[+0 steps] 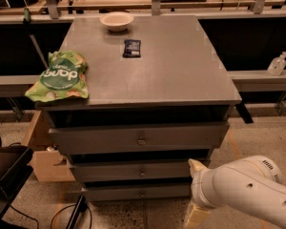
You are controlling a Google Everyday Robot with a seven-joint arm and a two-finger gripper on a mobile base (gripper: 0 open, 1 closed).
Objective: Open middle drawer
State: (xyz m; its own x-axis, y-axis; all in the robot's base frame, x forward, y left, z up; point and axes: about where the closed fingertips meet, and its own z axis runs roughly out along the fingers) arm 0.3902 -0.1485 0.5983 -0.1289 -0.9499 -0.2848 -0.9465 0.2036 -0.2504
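Grey mid drawer point(109, 171) faces cam, long axis horiz, left-right. Flat matte front, rectangular, small round centre knob point(142, 172). Sits btwn wider top drawer point(181, 137) and narrower bottom drawer point(114, 192). Cream-tipped gripper point(195, 192) on smooth white arm, low right, near drawer's right end; grip state can't tell.

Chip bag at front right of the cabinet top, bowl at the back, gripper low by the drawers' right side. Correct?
Not quite. The camera view shows the chip bag at the front left of the cabinet top, not the front right. The bowl is at the back, and the gripper is low by the drawers' right side, near the middle drawer.
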